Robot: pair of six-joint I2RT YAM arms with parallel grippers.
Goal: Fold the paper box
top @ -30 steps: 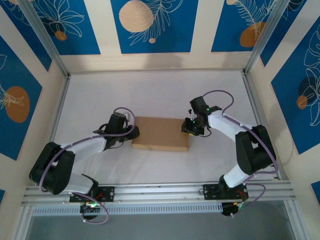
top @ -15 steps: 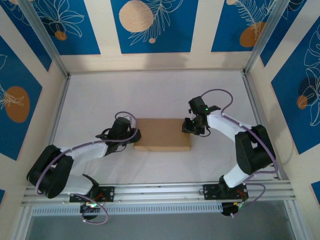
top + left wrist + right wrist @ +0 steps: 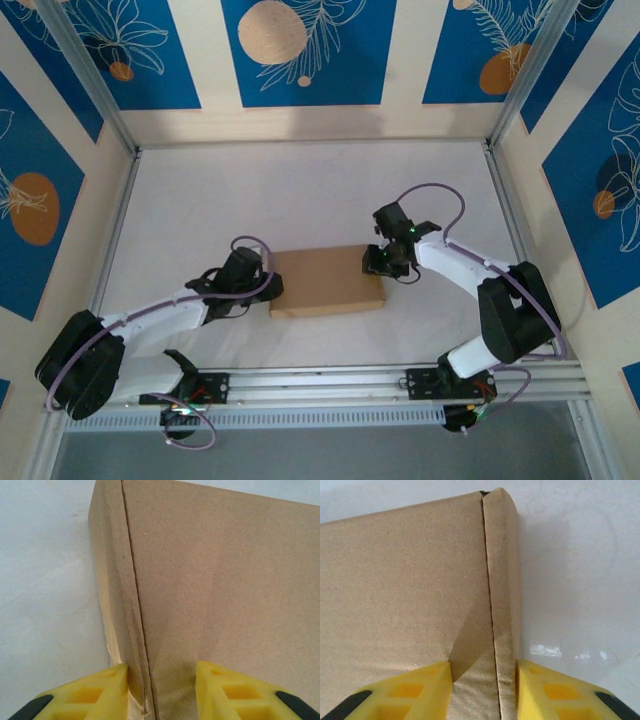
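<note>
Paper box (image 3: pixel 325 282) slid toward 6 o'clock, twisting slightly | lies closed, centre of tabletop (image 3: pixel 300 190) | your left tool (image 3: pixel 161 666) at its 9 o'clock end, right tool (image 3: pixel 482 663) at 3, both part-open astride edges; grip unclear | folding looks finished

Beneath me lies a white table (image 3: pixel 300 190), evenly lit. Cream walls (image 3: pixel 405 60) with blue panels (image 3: pixel 350 75) bearing orange discs (image 3: pixel 33 208) and white leaf outlines (image 3: pixel 325 30) enclose it; aluminium posts (image 3: pixel 90 82) stand at its far corners.

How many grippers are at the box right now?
2. The left gripper straddles the left edge of the paper box; the right gripper straddles its right edge.
</note>
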